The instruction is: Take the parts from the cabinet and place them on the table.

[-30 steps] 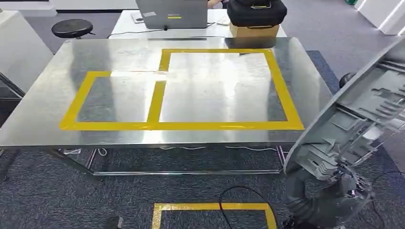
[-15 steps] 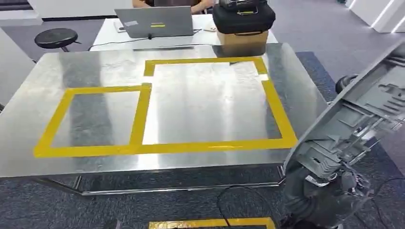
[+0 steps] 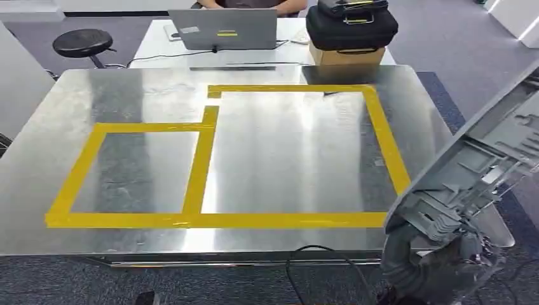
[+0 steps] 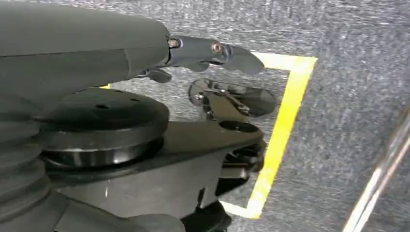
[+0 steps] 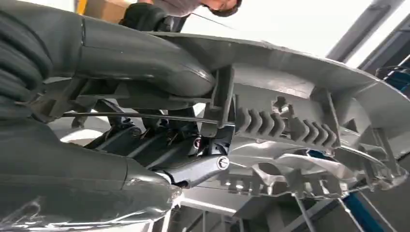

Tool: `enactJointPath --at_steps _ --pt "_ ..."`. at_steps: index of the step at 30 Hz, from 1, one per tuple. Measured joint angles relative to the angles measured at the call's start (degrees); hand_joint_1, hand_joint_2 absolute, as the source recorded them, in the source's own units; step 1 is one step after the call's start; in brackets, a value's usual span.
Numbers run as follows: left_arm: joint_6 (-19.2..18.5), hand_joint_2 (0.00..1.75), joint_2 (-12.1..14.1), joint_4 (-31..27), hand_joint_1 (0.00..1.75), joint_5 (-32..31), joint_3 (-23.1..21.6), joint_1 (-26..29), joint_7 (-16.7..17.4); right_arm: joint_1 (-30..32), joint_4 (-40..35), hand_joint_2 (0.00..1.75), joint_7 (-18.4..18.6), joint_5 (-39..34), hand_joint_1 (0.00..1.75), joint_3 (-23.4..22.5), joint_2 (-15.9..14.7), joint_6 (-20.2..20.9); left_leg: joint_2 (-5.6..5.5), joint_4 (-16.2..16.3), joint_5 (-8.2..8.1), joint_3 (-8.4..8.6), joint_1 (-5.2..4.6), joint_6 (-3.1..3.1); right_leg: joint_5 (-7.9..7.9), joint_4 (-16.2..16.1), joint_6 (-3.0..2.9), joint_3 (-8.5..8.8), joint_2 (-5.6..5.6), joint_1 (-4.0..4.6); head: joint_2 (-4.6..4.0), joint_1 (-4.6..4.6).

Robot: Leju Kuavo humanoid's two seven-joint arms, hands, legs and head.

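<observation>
1. The right hand has its fingers clamped on the grey ribbed part, which rises tilted above them, just past the steel surface edge.
2. The left hand hangs over the floor, fingers apart, holding nothing.
3. Judged best: carry the part forward over the yellow tape outline and lower it flat before the fingers let go.
4. No writing is readable.

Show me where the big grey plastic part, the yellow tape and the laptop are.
grey plastic part (image 3: pixel 483 159), head view, on its ribbed inner side.
yellow tape (image 3: pixel 202 162), head view, on the strip dividing the two outlines.
laptop (image 3: pixel 229 30), head view, on its lid's back.
</observation>
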Motion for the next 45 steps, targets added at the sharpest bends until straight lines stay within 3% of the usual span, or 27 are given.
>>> enactJointPath --at_steps 1,2,5,6,8,10,11,12,14,16,19,21,22,24,25,26,27,30,31,34,36,37,39,40,41,43,45 --pt "0.07 1.75 0.02 0.0 0.0 0.0 0.0 0.0 0.0 -0.05 0.0 1.75 0.0 0.11 1.75 0.0 0.02 0.0 -0.04 0.25 0.09 -0.32 0.02 -0.25 -0.79 -1.84 -0.53 1.27 0.02 -0.05 0.02 0.2" --pt "0.17 1.75 0.02 0.0 0.0 0.0 0.0 -0.04 0.0 -0.03 0.0 1.75 0.0 0.22 1.75 0.0 0.02 0.0 0.02 0.16 0.25 -0.54 0.04 -0.48 -1.08 -1.83 -1.17 0.96 0.29 0.07 0.02 -0.5" --pt "0.57 1.75 -0.04 0.0 0.0 0.35 0.02 -0.41 0.0 -0.01 0.0 1.75 0.02 0.33 1.75 0.0 0.04 0.0 0.24 0.31 -0.19 -0.57 0.04 -1.36 -0.89 -2.41 -1.95 1.46 0.12 -0.33 0.02 -0.31" --pt "0.72 1.75 -0.11 0.0 0.0 0.52 0.02 -0.47 0.0 -0.01 -0.04 1.75 0.02 0.42 1.75 0.0 0.04 0.0 0.61 2.29 -1.16 -1.32 0.04 -1.8 -0.95 -2.61 -2.31 1.75 0.01 -0.35 0.02 -0.94" --pt "0.94 1.75 -0.09 0.0 0.0 0.83 0.11 -0.58 0.0 0.0 -0.11 1.75 0.0 0.63 1.75 0.0 0.04 0.0 0.84 10.44 -4.76 -5.4 0.3 -2.27 -1.08 -2.63 -2.72 2.01 -0.22 -0.34 0.02 -1.05" --pt "1.14 1.75 -0.04 0.0 0.0 1.18 0.35 -0.55 0.0 0.0 -0.13 1.75 0.0 0.74 1.75 0.0 0.04 0.0 0.85 16.95 -6.07 -9.1 0.36 -2.35 -1.35 -2.63 -3.05 2.43 -0.28 -0.32 0.02 -1.03" --pt "1.25 1.75 -0.04 0.0 0.0 1.22 0.46 -0.55 0.0 0.01 -0.11 1.75 0.0 0.72 1.75 0.0 0.04 0.0 0.86 16.7 -4.97 -9.19 0.37 -2.29 -1.51 -2.63 -3.1 2.73 -0.24 -0.32 0.02 -1.07" --pt "1.38 1.75 0.0 0.0 0.0 1.29 0.61 -0.57 0.0 0.01 -0.11 1.75 0.0 0.68 1.75 0.0 0.04 0.0 0.86 14.23 -2.53 -8.29 0.38 -2.17 -1.78 -2.63 -3.06 3.13 -0.16 -0.33 0.02 -1.05" --pt "1.4 1.75 0.06 0.0 0.0 1.38 1.09 -0.59 0.0 0.01 -0.11 1.75 0.0 0.37 1.75 0.0 0.04 0.0 0.91 4.81 3.1 -3.79 0.41 -1.87 -2.49 -2.64 -2.78 4.23 -0.02 -0.41 0.02 -1.05" --pt "1.4 1.75 -0.02 0.0 0.0 1.42 1.27 -0.79 0.0 0.01 -0.04 1.75 0.17 -0.07 1.75 0.0 0.04 0.0 0.9 0.63 1.87 -1.4 0.32 -1.7 -3.21 -2.55 -2.19 3.93 0.13 0.1 0.0 -1.33" --pt "1.4 1.75 -0.04 0.0 0.0 1.42 1.36 -0.86 0.0 -0.01 0.28 1.75 0.68 -0.5 1.75 -0.02 0.04 0.0 0.86 0.39 1.07 -1.58 0.27 -0.93 -3.04 -3.62 -1.51 4.23 -0.03 0.12 0.0 -0.99" --pt "1.35 1.75 -0.11 0.0 0.0 1.42 1.38 -0.91 0.0 -0.01 0.35 1.75 0.79 -0.59 1.75 -0.02 0.02 0.0 0.87 0.0 0.88 -1.03 0.75 -0.17 -4.29 -2.12 -0.88 4.11 -0.14 0.12 0.02 -0.83" --pt "1.35 1.75 -0.11 0.0 0.0 1.42 1.38 -1.0 0.0 0.0 0.37 1.75 0.79 -0.59 1.75 -0.02 0.0 0.0 0.88 0.0 0.74 -0.95 0.74 0.08 -6.04 1.21 -0.7 2.35 -0.17 0.13 0.02 -0.59" --pt "1.35 1.75 -0.09 0.0 0.0 1.42 1.4 -0.99 0.0 -0.01 0.46 1.75 0.79 -0.59 1.75 -0.04 0.0 0.0 0.9 0.0 0.52 -0.87 0.66 0.4 -9.97 10.97 -0.57 -3.23 -0.17 0.13 0.02 -0.55" --pt "1.33 1.75 -0.09 0.0 0.0 1.42 1.4 -0.98 0.0 -0.05 0.52 1.75 1.38 -0.61 1.75 -0.04 -0.07 0.0 0.89 0.01 0.45 -0.81 0.64 0.49 -10.57 14.24 -0.53 -5.42 -0.17 0.14 0.0 -0.57" --pt "1.22 1.75 -0.09 0.0 0.0 1.36 1.42 -0.97 0.0 -0.19 0.74 1.75 3.11 -0.74 1.75 -0.04 -0.28 0.0 0.86 0.01 0.37 -0.64 0.63 0.54 -9.52 14.86 -0.53 -6.45 -0.17 0.14 0.02 -0.55" --pt "1.03 1.75 -0.09 0.0 0.0 1.24 1.42 -0.95 0.0 -0.58 1.07 1.75 5.36 -0.94 1.75 0.0 -0.55 0.0 0.79 0.01 0.24 -0.39 0.63 0.5 -7.06 12.77 -0.6 -6.13 -0.17 0.13 0.0 -0.53" --pt "0.28 1.75 -0.09 0.0 0.0 0.42 1.35 -0.99 0.0 -3.8 3.97 1.75 14.47 -1.99 1.75 0.37 -2.99 0.26 0.69 0.01 -0.1 0.45 0.63 0.08 1.18 -1.33 -1.09 -0.8 -0.2 0.12 0.0 -0.55" --pt "0.09 1.75 -0.04 0.0 0.0 -0.02 1.29 -1.09 0.0 -5.05 5.56 1.75 16.82 -2.25 1.75 0.26 -4.14 0.81 0.69 0.05 -0.04 0.34 0.27 -0.29 0.62 -1.72 -1.24 -0.74 -0.16 0.31 0.0 -0.59" --pt "-0.9 1.75 -0.04 0.0 0.0 -1.84 0.98 -1.14 0.5 -10.37 12.55 1.75 22.39 -3.26 1.75 -1.23 -7.22 6.13 0.77 -0.48 0.64 0.18 0.44 -1.37 1.5 -1.92 -2.32 -1.05 0.23 0.57 0.02 -0.61" --pt "-1.29 1.75 -0.02 0.0 0.0 -2.67 0.53 -1.37 0.79 -14.45 18.8 1.75 23.67 -3.96 1.75 -3.08 -8.8 9.72 0.8 0.05 0.23 -0.07 0.46 -1.89 2.13 -2.43 -2.9 -0.98 0.1 0.02 0.02 -0.57" --pt "-1.49 1.75 -0.04 0.0 0.0 -3.06 0.15 -1.48 1.01 -16.14 21.5 1.75 23.82 -4.0 1.75 -3.72 -9.18 10.85 0.85 2.04 -1.36 -1.11 0.42 -2.24 2.23 -2.47 -3.11 -1.04 0.0 -0.05 0.0 -0.96" --pt "-1.57 1.75 0.0 0.0 0.0 -3.52 -0.33 -1.68 1.27 -18.31 25.93 1.75 23.91 -3.85 1.75 -4.55 -9.68 12.13 0.87 10.4 -5.56 -5.22 0.58 -2.75 2.28 -2.46 -3.25 -1.27 -0.38 -0.08 0.02 -1.09" --pt "-1.57 1.75 0.02 0.0 0.0 -3.59 -0.39 -1.67 1.49 -19.47 28.42 1.75 23.91 -3.63 1.75 -5.01 -10.08 12.28 0.89 14.6 -7.06 -7.33 0.57 -2.88 2.29 -2.46 -3.26 -1.37 -0.51 -0.07 0.02 -1.07" --pt "-1.6 1.75 0.07 0.0 0.0 -3.61 -0.46 -1.63 1.55 -20.15 29.76 1.75 23.91 -3.52 1.75 -5.2 -10.21 12.35 0.89 16.49 -7.28 -8.38 0.57 -2.9 2.29 -2.45 -3.26 -1.39 -0.61 -0.06 0.0 -1.09" --pt "-1.6 1.75 0.11 0.0 0.0 -3.61 -0.68 -1.58 1.6 -21.25 32.4 1.75 23.89 -3.34 1.75 -5.79 -10.78 12.44 0.9 13.08 -3.66 -6.84 0.58 -2.73 2.27 -2.44 -3.24 -1.34 -0.71 -0.06 0.0 -1.05" --pt "-1.6 1.75 0.13 0.0 0.0 -3.65 -0.79 -1.68 1.6 -22.39 33.66 1.75 24.11 -3.43 1.75 -5.99 -10.86 13.31 0.91 4.15 1.26 -2.31 0.58 -2.43 2.15 -2.44 -3.05 -1.19 -0.51 -0.12 0.02 -1.09"
